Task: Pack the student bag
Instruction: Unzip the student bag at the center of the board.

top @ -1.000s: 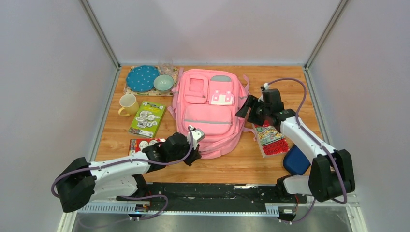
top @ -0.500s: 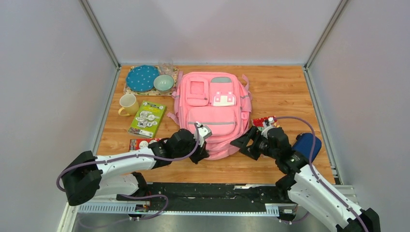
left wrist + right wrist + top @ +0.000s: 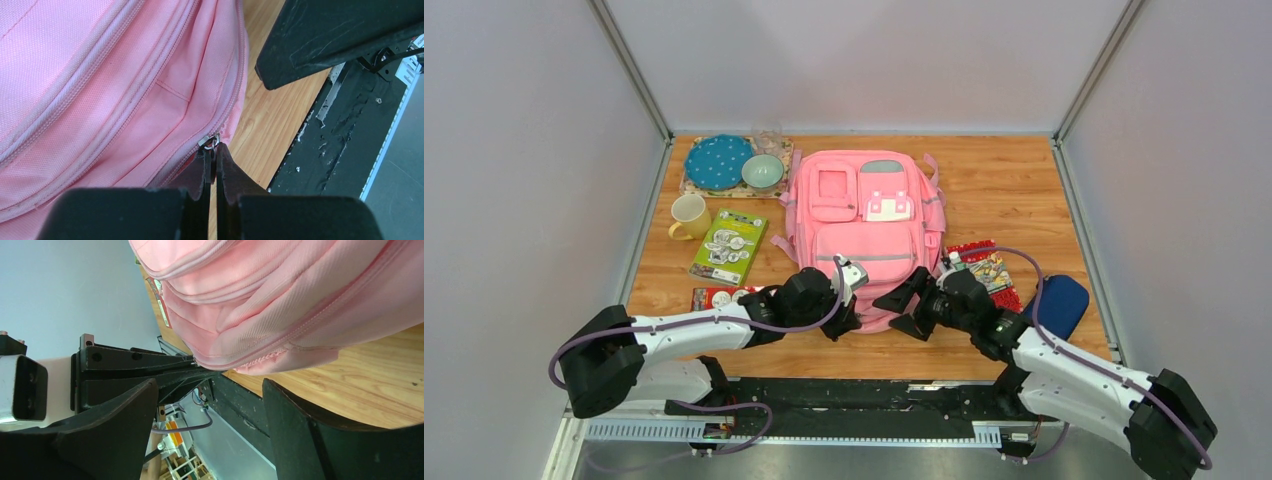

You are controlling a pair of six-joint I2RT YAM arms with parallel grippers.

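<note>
Lying flat on the wooden table [image 3: 1004, 180] is the woven pink student bag [image 3: 859, 235]. Only the left wrist view reveals the left gripper [image 3: 212, 150] pinching its metal zip pull [image 3: 211, 141]. The right gripper [image 3: 209, 387] gapes wide at its near edge.

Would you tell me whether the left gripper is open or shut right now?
Shut. In the wrist view the left gripper has its fingers pressed together at the zip pull of the backpack, apparently pinching it.
</note>
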